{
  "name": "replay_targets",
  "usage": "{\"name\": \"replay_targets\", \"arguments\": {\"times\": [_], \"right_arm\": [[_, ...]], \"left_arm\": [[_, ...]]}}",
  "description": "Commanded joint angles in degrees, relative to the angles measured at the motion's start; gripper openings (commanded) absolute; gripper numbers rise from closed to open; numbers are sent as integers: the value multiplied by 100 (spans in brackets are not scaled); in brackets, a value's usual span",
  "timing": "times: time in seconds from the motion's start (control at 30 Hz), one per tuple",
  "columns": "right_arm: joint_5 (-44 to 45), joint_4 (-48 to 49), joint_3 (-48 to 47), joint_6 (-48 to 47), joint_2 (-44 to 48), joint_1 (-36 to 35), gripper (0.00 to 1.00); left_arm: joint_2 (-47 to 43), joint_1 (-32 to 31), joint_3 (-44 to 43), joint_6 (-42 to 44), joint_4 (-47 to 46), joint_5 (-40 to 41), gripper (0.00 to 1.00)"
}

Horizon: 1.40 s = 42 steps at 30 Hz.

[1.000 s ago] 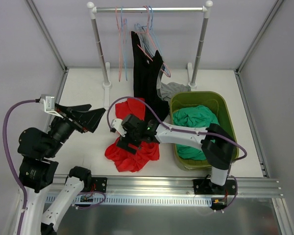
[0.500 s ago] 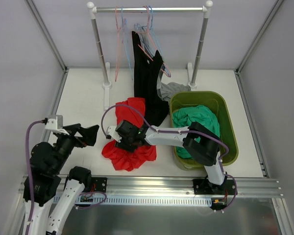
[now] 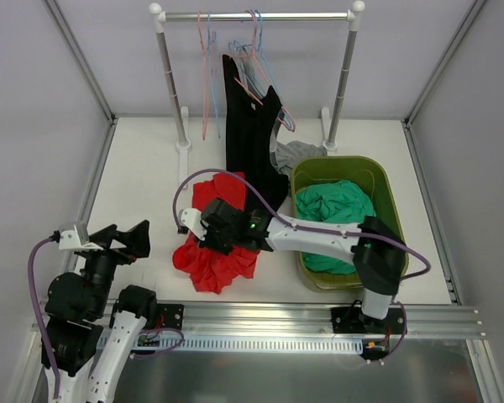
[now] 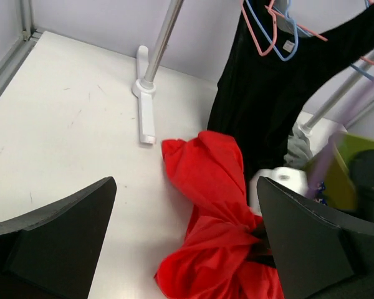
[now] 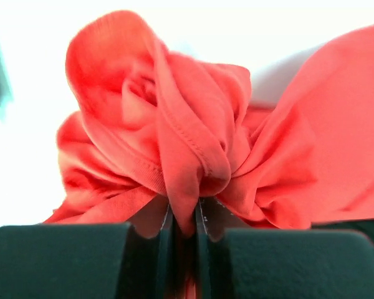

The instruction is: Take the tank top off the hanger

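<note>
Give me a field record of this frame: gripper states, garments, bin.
right gripper: shut on red garment, which lies bunched on the table
left gripper: open, holding nothing, at the near left
black top: hanging on a hanger on the rack
green bin: holds green cloth
grey cloth: on the table behind the bin

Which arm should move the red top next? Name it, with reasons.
Right. The right fingers are shut on a fold of the red top, so it could likely move it at once. The left fingers are open, empty and apart from the cloth.
</note>
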<state>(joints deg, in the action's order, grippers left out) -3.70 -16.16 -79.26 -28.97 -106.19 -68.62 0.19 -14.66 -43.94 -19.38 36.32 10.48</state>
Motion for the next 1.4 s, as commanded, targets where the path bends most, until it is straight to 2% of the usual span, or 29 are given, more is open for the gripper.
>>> {"name": "replay_targets", "arguments": {"times": [0.0, 0.4, 0.77, 1.03, 1.17, 1.37], "right_arm": [[167, 148, -212, 67, 1020, -336, 0], [1423, 157, -1152, -117, 2427, -574, 0], [2699, -18, -2830, -1408, 2911, -573, 0], [3621, -115, -4481, -2349, 3025, -574, 0], [4184, -106, -4747, -3052, 3174, -451, 0], [4721, -89, -4310, -3106, 3701, 199, 0]], "left_arm": [[-773, -11, 26, -145, -64, 753, 99], [-915, -11, -114, -409, 244, 1667, 99], [-950, 7, -176, -585, 438, 2063, 99], [-950, 15, -167, -602, 447, 2090, 99], [-941, 15, -158, -611, 455, 2055, 99], [-941, 15, -158, -620, 464, 2011, 99]]}}
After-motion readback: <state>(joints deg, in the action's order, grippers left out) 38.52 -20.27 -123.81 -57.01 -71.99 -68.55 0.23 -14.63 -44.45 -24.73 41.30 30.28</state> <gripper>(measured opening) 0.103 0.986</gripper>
